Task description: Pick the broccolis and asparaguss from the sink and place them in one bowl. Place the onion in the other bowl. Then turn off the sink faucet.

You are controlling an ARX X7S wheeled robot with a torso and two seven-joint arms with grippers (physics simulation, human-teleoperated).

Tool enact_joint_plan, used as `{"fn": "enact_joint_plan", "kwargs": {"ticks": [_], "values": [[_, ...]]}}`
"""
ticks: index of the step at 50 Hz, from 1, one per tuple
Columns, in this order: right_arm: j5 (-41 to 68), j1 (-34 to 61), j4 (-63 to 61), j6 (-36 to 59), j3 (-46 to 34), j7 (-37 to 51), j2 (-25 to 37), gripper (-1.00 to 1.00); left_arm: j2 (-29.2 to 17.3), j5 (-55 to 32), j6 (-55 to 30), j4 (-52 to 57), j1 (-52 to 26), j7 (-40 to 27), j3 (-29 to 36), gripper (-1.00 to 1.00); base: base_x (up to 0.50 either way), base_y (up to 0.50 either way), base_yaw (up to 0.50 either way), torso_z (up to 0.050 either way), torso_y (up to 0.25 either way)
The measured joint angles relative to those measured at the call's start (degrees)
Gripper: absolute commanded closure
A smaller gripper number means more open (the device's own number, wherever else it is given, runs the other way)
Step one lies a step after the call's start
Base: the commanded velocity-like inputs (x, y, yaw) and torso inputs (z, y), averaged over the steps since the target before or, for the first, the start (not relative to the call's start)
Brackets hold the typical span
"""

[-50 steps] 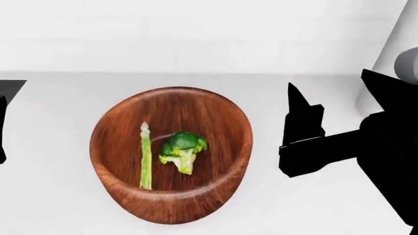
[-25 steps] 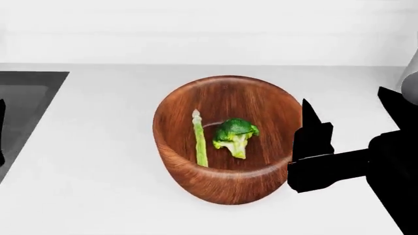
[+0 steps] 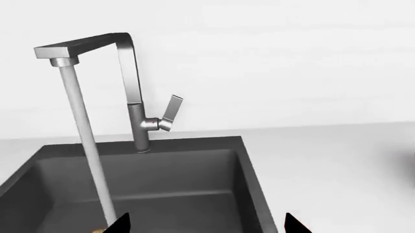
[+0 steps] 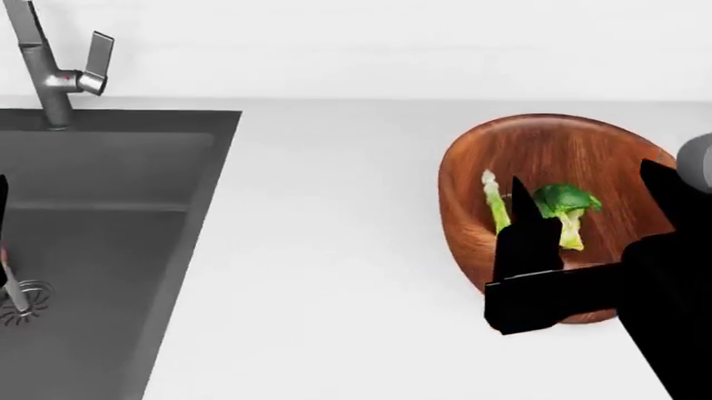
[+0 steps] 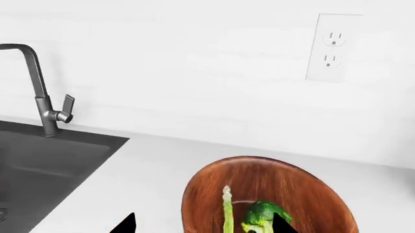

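Note:
The reddish-brown wooden bowl (image 4: 545,150) (image 5: 272,184) stands on the white counter right of the sink (image 4: 100,208) (image 3: 162,184). In it lie the asparagus (image 4: 491,200) (image 5: 228,208) and the broccoli (image 4: 568,202) (image 5: 263,214). My right gripper (image 4: 581,175) (image 5: 204,225) hovers open over the bowl's near side, holding nothing. The steel faucet (image 4: 50,71) (image 3: 133,92) (image 5: 45,97) has its lever (image 3: 172,109) raised, and water (image 3: 87,145) streams into the basin. Over the sink, my left gripper (image 3: 207,225) is open and empty. The onion is partly in view in the sink; the other bowl is out of view.
A round drain (image 4: 17,302) sits in the basin floor at the head view's left edge. White counter (image 4: 333,250) stretches between sink and bowl. A wall outlet (image 5: 334,46) is on the white backsplash behind the bowl.
The head view has swung left: the bowl slid from centre to the right of the picture, and the sink and faucet came into view. The right gripper stays open by the bowl.

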Motion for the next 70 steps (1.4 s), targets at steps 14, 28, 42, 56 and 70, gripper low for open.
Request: {"fn": "enact_joint_plan", "kwargs": {"ticks": [14, 28, 42, 56, 70], "values": [[-1.1, -2.6, -0.3, -2.1, 0.3, 0.4, -0.1, -1.0, 0.3, 0.1, 0.5, 0.0, 0.9, 0.2, 0.0, -1.0, -0.15, 0.5, 0.0, 0.0, 0.0], [-3.4, -4.3, -0.1, -3.4, 0.2, 0.0, -0.8, -1.0, 0.6, 0.1, 0.9, -0.1, 1.4, 0.4, 0.0, -1.0, -0.01, 0.5, 0.0, 0.0, 0.0], [-4.9, -4.1, 0.4, -3.3, 0.1, 0.3, -1.7, -1.0, 0.9, 0.4, 0.9, -0.1, 1.3, 0.6, 0.3, -1.0, 0.0, 0.5, 0.0, 0.0, 0.0], [-4.7, -4.8, -0.4, -4.1, 0.8, 1.1, -0.8, -1.0, 1.3, 0.9, 0.9, 0.0, 1.3, 0.7, 0.8, -1.0, 0.0, 0.5, 0.0, 0.0, 0.0], [-4.8, -7.6, -1.6, -6.4, 1.9, 1.1, 0.6, -1.0, 1.6, 1.1, 0.8, 0.2, 1.1, 0.6, 1.2, -1.0, 0.0, 0.04, 0.0, 0.0, 0.0]]}}
